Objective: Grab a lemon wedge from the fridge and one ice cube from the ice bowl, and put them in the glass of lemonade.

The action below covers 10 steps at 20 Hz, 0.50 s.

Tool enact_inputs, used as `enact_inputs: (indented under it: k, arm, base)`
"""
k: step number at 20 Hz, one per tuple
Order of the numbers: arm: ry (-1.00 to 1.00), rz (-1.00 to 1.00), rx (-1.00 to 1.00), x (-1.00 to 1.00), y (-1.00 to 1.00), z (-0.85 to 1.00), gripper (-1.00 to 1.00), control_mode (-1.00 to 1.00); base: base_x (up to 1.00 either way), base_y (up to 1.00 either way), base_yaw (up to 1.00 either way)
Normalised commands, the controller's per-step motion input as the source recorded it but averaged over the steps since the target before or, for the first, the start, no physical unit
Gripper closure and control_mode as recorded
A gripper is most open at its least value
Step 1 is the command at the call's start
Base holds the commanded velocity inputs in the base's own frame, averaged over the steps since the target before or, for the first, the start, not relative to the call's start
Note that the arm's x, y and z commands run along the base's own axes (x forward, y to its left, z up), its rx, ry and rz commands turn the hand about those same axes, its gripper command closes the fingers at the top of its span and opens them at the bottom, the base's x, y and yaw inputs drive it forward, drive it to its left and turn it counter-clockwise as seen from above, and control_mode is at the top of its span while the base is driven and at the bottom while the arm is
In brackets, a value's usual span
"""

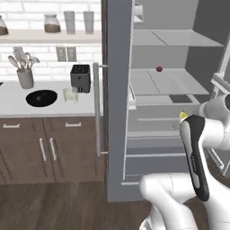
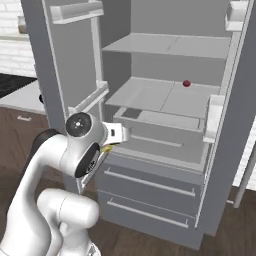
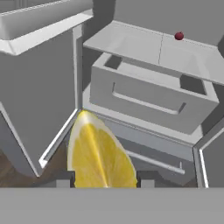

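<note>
The grey fridge [image 1: 117, 90] stands with both doors open. My gripper [image 3: 105, 180] is shut on the bright yellow lemon wedge [image 3: 98, 153], held just in front of the fridge's lower drawers. In the base views the lemon wedge [image 1: 183, 115] peeks out yellow beside my hand, and a sliver of it [image 2: 106, 148] shows under the wrist. On the counter to the left sit the black ice bowl [image 1: 41, 97] and the short glass of lemonade [image 1: 70, 94]. The ice cube is too small to make out in the bowl.
A tiny dark red ball [image 3: 179, 36] lies on the middle fridge shelf [image 2: 165, 97]. A crisper drawer [image 3: 148, 103] sits below it. A black toaster [image 1: 80, 77] and a grey utensil cup [image 1: 25, 77] stand behind the bowl. The open right door [image 2: 235, 115] flanks my arm.
</note>
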Motion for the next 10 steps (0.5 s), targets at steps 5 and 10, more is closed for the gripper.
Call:
enact_inputs:
  k: [5, 10]
  arm:
    - [0.00, 0.00, 0.00, 0.00, 0.00, 0.00, 1.00, 1.00]
    - [0.00, 0.00, 0.00, 0.00, 0.00, 0.00, 1.00, 1.00]
  base:
    - [-1.00, 1.00, 0.17]
    - [-0.56, 1.00, 0.15]
